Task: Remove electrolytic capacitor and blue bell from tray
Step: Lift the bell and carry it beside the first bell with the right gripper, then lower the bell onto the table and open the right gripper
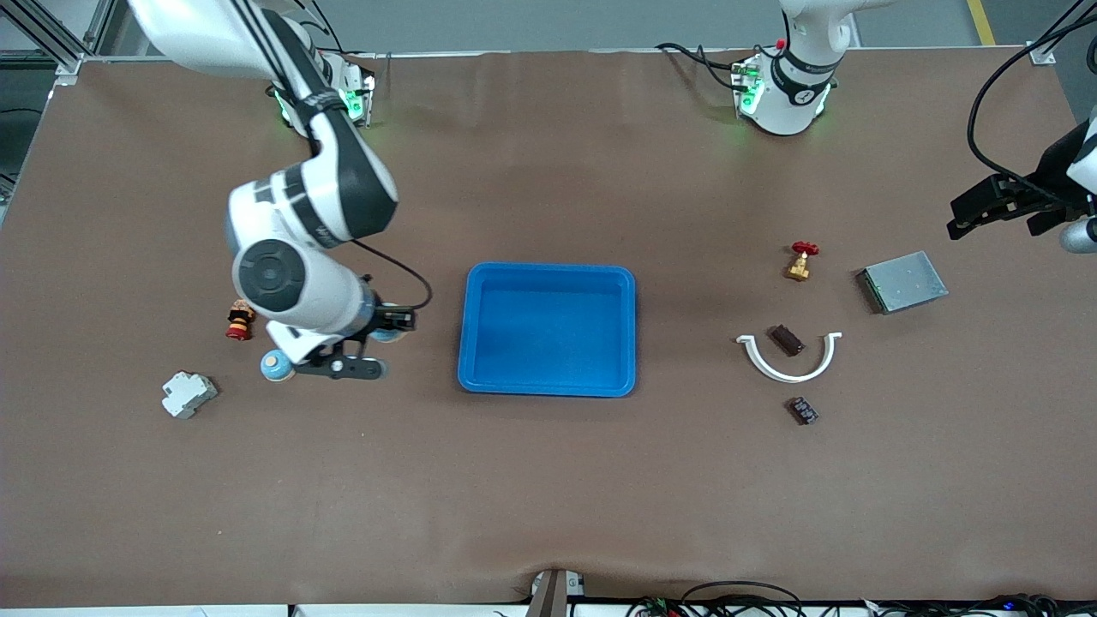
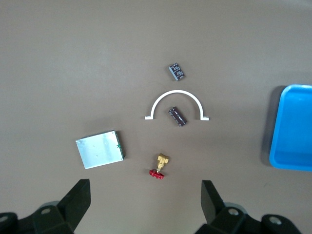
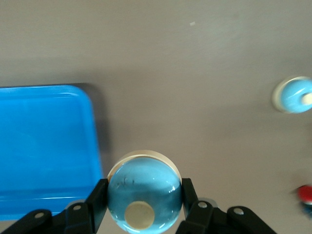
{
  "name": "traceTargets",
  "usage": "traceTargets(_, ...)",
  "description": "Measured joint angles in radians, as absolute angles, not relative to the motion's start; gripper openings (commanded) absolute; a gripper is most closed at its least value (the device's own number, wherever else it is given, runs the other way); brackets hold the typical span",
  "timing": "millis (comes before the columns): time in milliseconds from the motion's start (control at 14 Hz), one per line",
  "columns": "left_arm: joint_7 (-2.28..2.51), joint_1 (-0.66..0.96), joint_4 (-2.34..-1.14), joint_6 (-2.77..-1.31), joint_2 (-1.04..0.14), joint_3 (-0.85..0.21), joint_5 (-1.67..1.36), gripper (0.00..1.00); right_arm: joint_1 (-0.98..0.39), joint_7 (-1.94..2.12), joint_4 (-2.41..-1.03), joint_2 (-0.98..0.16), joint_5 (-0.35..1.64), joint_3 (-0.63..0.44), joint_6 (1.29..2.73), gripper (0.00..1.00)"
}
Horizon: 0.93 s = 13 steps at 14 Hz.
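Well, I see a brown mat-covered table (image 1: 548,497) with faint creases, grey floor and aluminium framing past its top edge, and cables along its bottom edge; the blue tray (image 1: 548,330) sits mid-table. My right gripper (image 3: 144,200) hangs well above the table between the tray and the right arm's end, its fingers clamped on a pale blue bell (image 3: 144,191); in the front view the arm's wrist covers most of that bell. A second blue bell (image 1: 275,365) rests on the table just beside it, with a red-and-yellow stacked piece (image 1: 241,320) and a white plastic block (image 1: 188,394) near. My left gripper (image 2: 146,204) hovers over the left arm's end, jaws spread wide and empty, partly cut off at the front view's edge. Below it lie a red-handled brass valve (image 2: 159,166), a metal plate (image 2: 99,148), a white arc bracket (image 2: 176,103), a dark capacitor (image 2: 177,116) within the arc, and another capacitor (image 2: 176,71) outside; their printing is too small to read.
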<state>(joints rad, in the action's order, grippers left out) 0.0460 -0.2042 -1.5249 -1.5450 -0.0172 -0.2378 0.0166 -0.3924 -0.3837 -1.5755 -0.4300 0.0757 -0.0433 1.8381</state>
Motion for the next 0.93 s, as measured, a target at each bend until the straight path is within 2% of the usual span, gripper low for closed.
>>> traceTargets(286,0.026,-0.234,-1.526,-1.544,-0.017,-0.237,-0.002,1.0,-0.31,-0.206,-1.669,-0.401,0.055,-0.044,1.925,0.0)
traceTargets(500,0.026,-0.233,-1.545,-1.544,-0.005,-0.24,-0.003,1.0,-0.255,-0.095,-1.767,-0.401,0.055,-0.044,2.065,0.0)
traceTargets(714,0.066,-0.233,-1.557,-1.544,0.004,-0.245,-0.004,1.0,-0.239,-0.066,-1.85,-0.404,0.055,-0.043,2.183,0.0)
traceTargets(929,0.088,-0.231,-1.563,-1.544,0.012,-0.249,-0.004,1.0,-0.237,-0.066,-1.869,-0.428,0.055,-0.04,2.239,0.0)
